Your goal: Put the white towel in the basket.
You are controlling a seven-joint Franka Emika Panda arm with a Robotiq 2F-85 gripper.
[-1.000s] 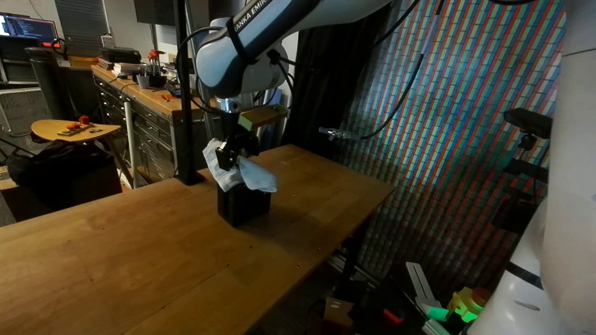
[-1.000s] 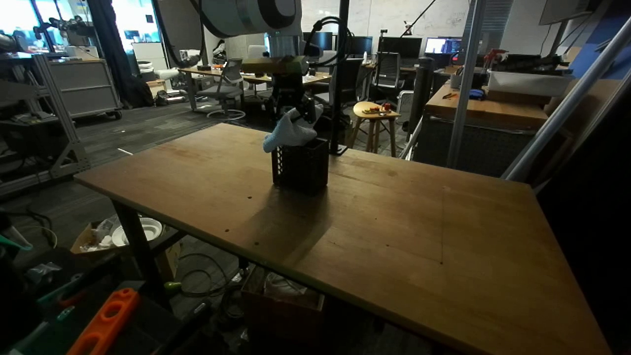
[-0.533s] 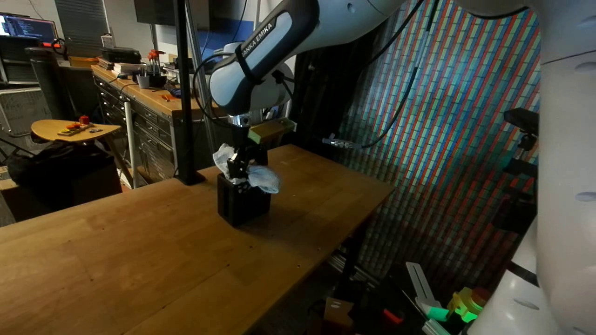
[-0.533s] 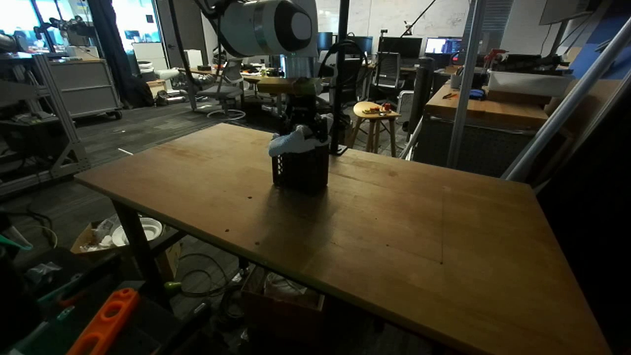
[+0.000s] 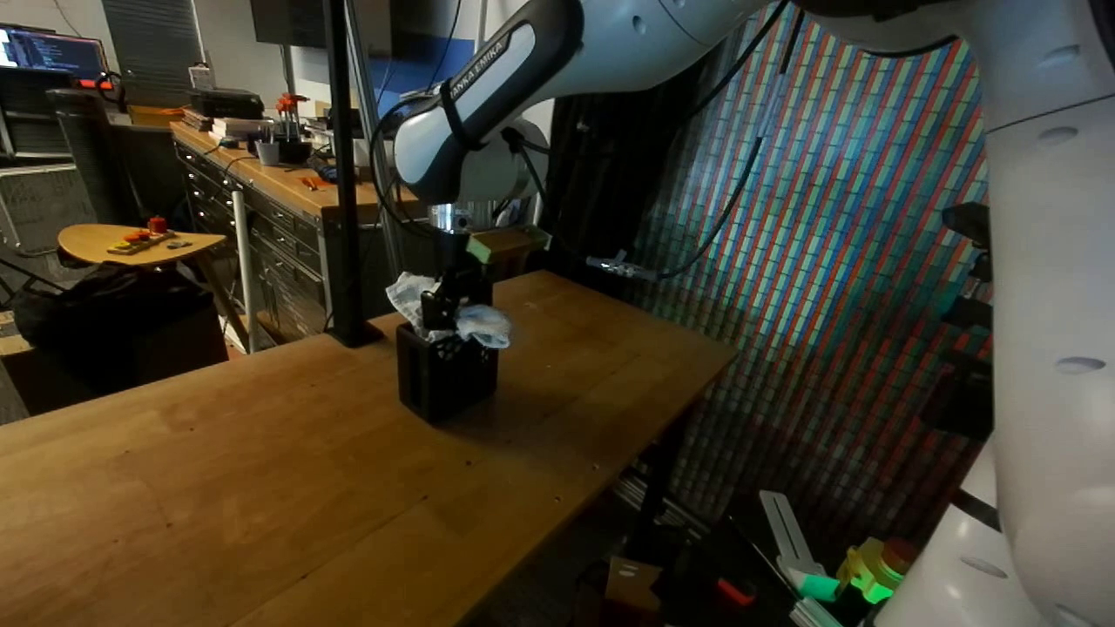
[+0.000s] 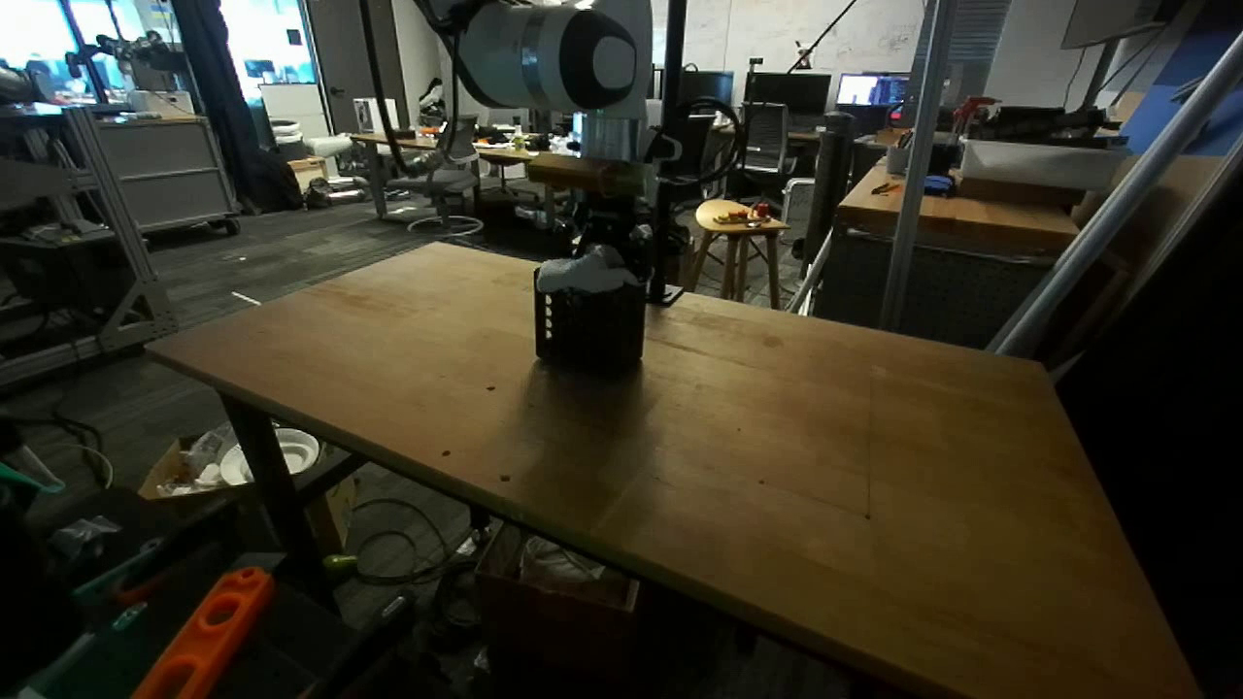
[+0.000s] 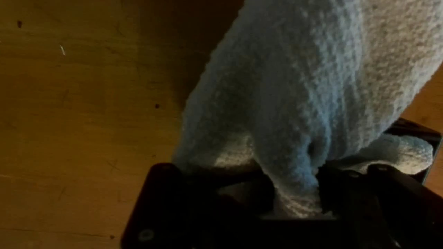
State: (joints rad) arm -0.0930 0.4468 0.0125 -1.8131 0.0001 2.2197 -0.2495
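Rising from the far edge of the surface (image 5: pixel 261 488) in an exterior view, a black post (image 5: pixel 346 192) stands leftmost. Next, near that edge, the upright basket (image 5: pixel 444 383) has the white towel (image 5: pixel 411 296) bunched at its mouth; the tool (image 5: pixel 441 320) is clamped on the towel there, and a fold overhangs the rim toward the surface's right edge.

Off-white towel (image 7: pixel 283 103), black basket (image 6: pixel 597 332), brown tabletop (image 5: pixel 305 461), and look, three o'clock in an exterior view, a red-green-blue striped backdrop (image 5: pixel 836 252)

towel (image 6: pixel 586 275), gripper (image 5: pixel 446 313) block basket (image 6: pixel 594 332) mouth; black pole (image 5: pixel 346 218) near; tabletop (image 6: pixel 806 447) either side free.
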